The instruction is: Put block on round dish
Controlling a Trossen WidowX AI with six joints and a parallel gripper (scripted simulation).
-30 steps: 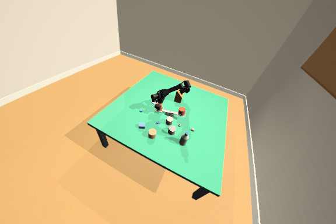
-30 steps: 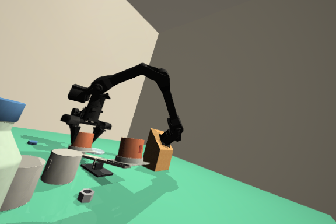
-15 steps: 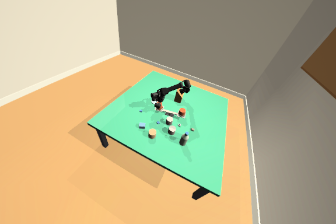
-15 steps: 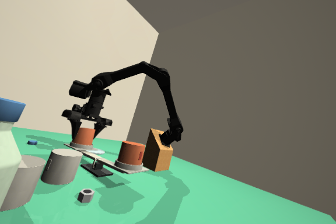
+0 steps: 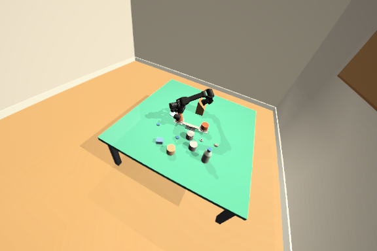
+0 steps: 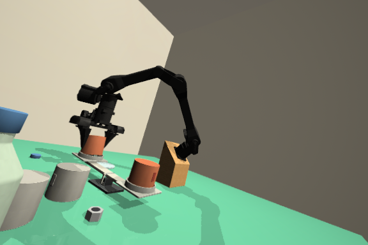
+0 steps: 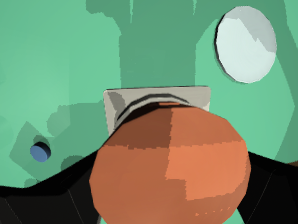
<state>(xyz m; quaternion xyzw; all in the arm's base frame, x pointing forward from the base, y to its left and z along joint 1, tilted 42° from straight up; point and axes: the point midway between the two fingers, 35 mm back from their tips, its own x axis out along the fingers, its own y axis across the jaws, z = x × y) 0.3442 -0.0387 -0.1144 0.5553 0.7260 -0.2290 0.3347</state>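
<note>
My gripper point(image 5: 179, 117) point(image 6: 94, 147) is shut on the far orange cup point(image 6: 94, 144) point(image 7: 210, 165), fingers on both sides. The cup's lower rim is at the grey ring point(image 6: 91, 156) on the far pan point(image 7: 200, 95); whether it is fully clear of the ring is hard to tell. The other orange cup point(image 5: 204, 126) point(image 6: 144, 173) stands on the near pan point(image 6: 139, 194). The balance beam point(image 5: 190, 124) point(image 6: 100, 168) tilts, near end low and far end high. The white round dish point(image 6: 107, 165) point(image 7: 245, 55) lies beside the far pan, with no cup over it. A wooden block is visible.
Two grey cylinders point(image 5: 190, 135) point(image 5: 193, 146) and a blue-capped bottle point(image 5: 206, 156) point(image 6: 9, 170) stand in front of the balance. A hex nut point(image 6: 94, 214), tan cylinder point(image 5: 171, 150), blue box point(image 5: 159, 140) and blue disc point(image 6: 35, 155) point(image 7: 40, 152) lie around. A wooden block point(image 6: 172, 170) stands behind.
</note>
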